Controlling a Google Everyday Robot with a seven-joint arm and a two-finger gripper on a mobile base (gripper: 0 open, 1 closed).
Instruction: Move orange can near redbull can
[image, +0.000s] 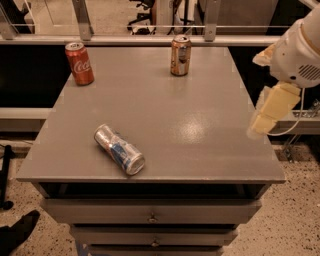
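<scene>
The orange can (180, 55) stands upright at the far middle of the grey table (200, 130). The redbull can (119, 149), silver with blue panels, lies on its side near the front left of the table. My gripper (270, 112) hangs at the right edge of the table, above its right side. It is far from both cans and holds nothing that I can see.
A red Coca-Cola can (80, 62) stands upright at the far left corner. A metal railing (150, 39) runs behind the table's far edge. Drawers (150, 217) sit below the front edge. The floor drops away on the right past the table edge.
</scene>
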